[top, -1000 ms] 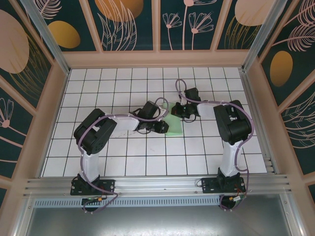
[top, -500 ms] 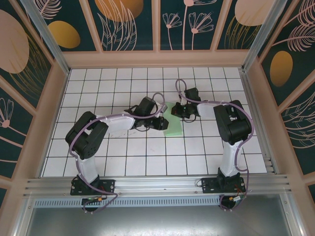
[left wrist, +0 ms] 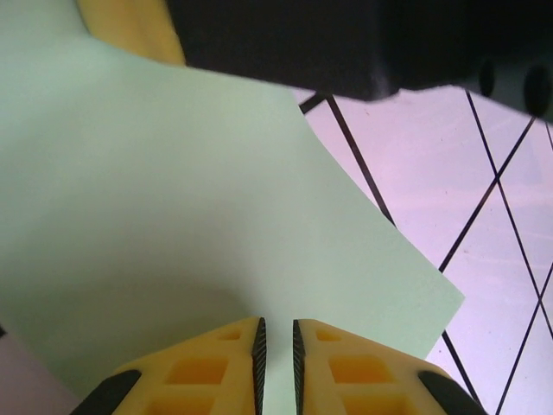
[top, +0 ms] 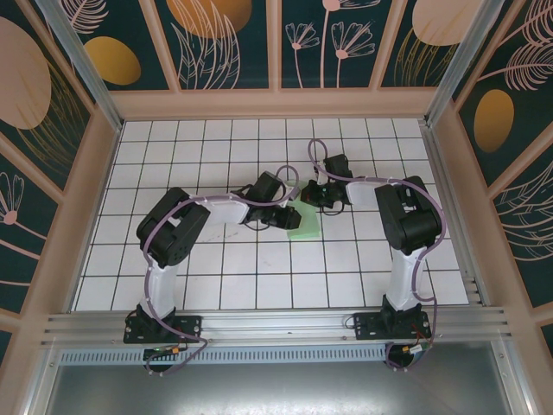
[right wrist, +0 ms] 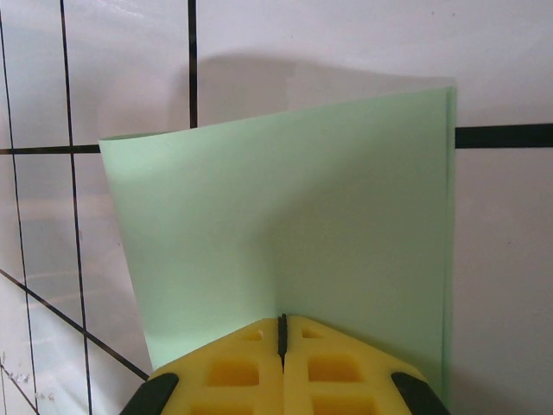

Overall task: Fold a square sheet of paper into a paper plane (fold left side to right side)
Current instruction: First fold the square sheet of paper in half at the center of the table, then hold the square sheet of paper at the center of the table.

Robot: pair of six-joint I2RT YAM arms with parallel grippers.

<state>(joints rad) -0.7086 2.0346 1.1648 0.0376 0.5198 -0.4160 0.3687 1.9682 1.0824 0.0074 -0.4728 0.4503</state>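
Matt green paper (right wrist: 285, 233), seemingly glossy tiles (right wrist: 346, 43)

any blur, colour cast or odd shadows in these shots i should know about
Left wrist: the paper is soft and shaded near the left tool, the tiles look purplish, and a dark part blurs across the top. Right wrist: sharp, with the paper throwing a soft shadow on the tiles behind it. Top external: even light, crisp, no glare.

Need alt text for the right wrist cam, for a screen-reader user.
The right gripper, its yellow jaws shut tight, pinches the square sheet of paper at the bottom of the frame. The pale green, unmarked sheet bows up from a white table ruled with black grid lines, casting a soft shadow beyond its far edge.
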